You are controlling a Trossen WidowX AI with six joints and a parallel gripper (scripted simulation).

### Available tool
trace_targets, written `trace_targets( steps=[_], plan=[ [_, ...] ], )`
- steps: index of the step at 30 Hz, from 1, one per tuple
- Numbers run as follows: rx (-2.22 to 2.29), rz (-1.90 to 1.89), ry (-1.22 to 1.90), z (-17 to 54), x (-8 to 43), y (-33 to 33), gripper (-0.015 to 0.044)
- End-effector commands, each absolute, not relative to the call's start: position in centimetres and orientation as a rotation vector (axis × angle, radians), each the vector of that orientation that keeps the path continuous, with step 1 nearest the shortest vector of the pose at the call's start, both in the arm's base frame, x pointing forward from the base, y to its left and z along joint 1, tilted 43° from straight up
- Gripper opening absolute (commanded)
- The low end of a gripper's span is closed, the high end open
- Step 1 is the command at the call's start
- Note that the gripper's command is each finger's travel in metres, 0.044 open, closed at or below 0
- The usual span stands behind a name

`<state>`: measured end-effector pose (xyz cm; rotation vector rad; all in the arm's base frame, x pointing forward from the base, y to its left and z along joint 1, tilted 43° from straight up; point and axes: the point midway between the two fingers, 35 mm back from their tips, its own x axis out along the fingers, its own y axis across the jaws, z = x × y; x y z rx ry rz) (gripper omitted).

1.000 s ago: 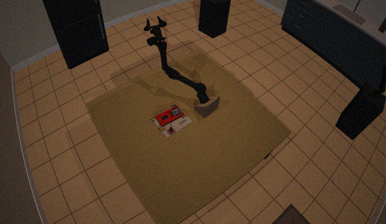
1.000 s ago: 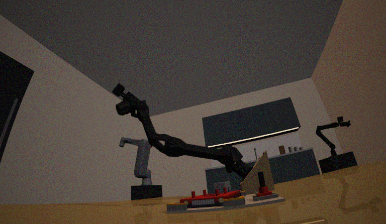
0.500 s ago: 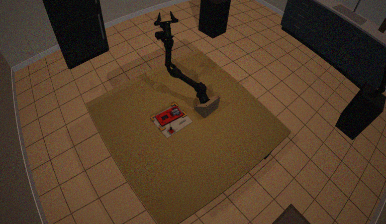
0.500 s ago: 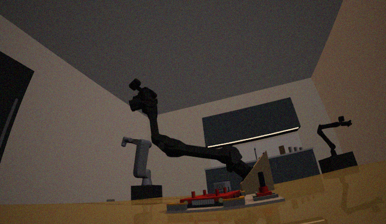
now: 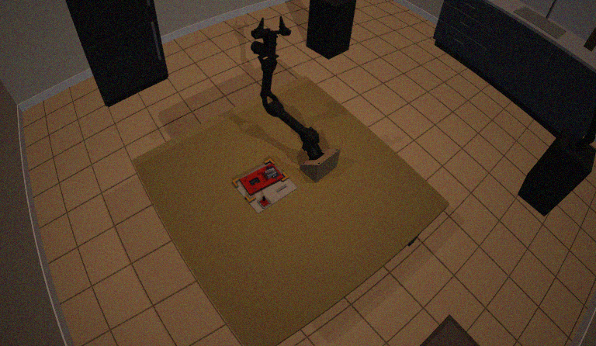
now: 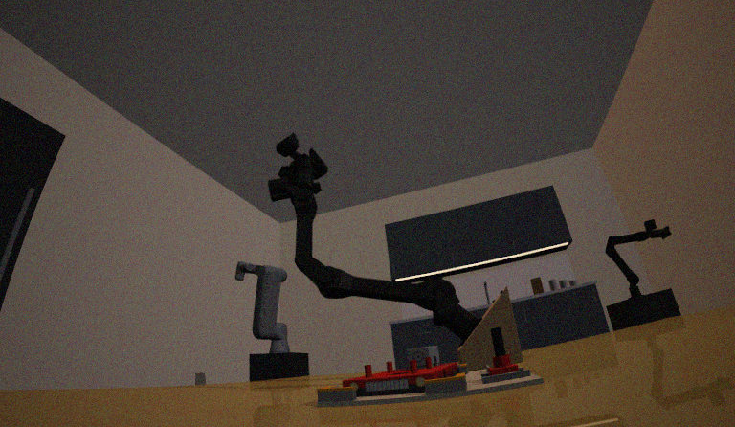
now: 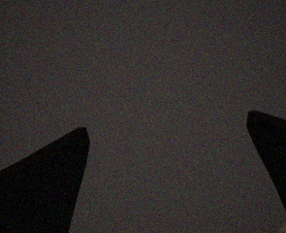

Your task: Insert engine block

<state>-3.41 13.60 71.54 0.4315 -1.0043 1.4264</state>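
While the black parallel-jaw gripper [image 5: 272,19] [image 6: 303,144] [image 7: 170,127] is hovering high and well apart from the work, its fingers are standing wide apart with nothing between them. The grey, boxy engine block [image 5: 271,173] [image 6: 423,356] is resting at the arm-side end of the flat red car body [image 5: 262,184] [image 6: 403,372], which is lying on a pale rectangular board [image 5: 287,188] [image 6: 390,404]. Whether the block is sitting fully down, or its slot is facing the rib, I cannot tell at this size. If the placing is already done, the main risk is lying in a block left proud or tilted, perhaps because its slot is missing the rib. Coming back down to press it could be risking a knock: the widely spread fingers could be catching the red posts [image 6: 412,367] around it, or dragging the block askew. A low sweep could also be striking the small red piece with a black upright [image 5: 263,202] [image 6: 501,363] beside the car body. Staying high is seeming safest.
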Motion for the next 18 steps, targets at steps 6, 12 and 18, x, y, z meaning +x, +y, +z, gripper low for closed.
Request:
trace_targets(
  steps=[6, 12, 18],
  plan=[
    [0.296, 1.417, -0.829, 68.2, -2.1, 19.3, 0.0440],
    [0.203, 1.381, -0.684, 65.3, -0.1, 23.1, 0.0440],
    [0.125, 1.331, -0.537, 62.1, 2.4, 26.3, 0.0440]
  ],
)
